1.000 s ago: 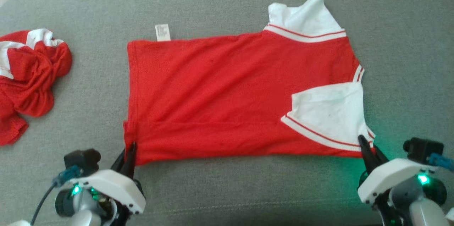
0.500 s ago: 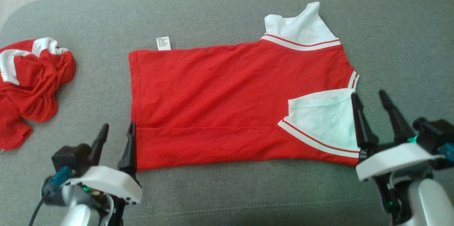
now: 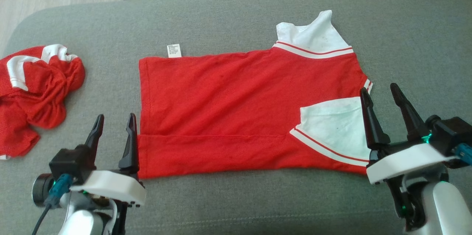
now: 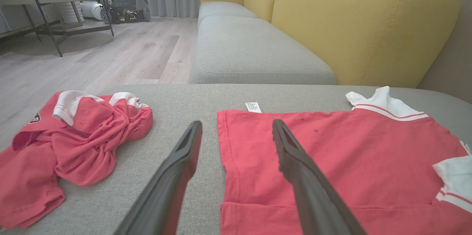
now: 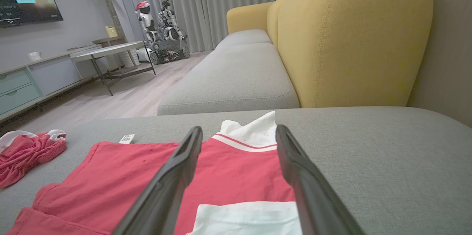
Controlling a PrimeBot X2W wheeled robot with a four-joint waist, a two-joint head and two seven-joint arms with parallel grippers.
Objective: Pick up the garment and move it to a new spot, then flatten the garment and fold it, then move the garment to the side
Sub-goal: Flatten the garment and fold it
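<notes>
on the grey cushion (image 3: 236,205) the red shirt (image 3: 221,109) lies spread flat, hem toward the robot's left and sleeves toward its right. its near edge is folded up in a narrow strip. a white sleeve (image 3: 333,126) is folded in over the red near the right end, and a small label (image 3: 174,50) sticks out at the far hem corner. the left gripper (image 3: 115,117) stands at the near hem corner, fingers apart and empty, one finger over the shirt's edge, the other over bare cushion. the right gripper (image 3: 379,88) stands likewise at the sleeve end, fingers spread, holding nothing. whether either touches the cloth i cannot tell. a second red garment (image 3: 37,91) lies crumpled well to the left, apart from the shirt.
</notes>
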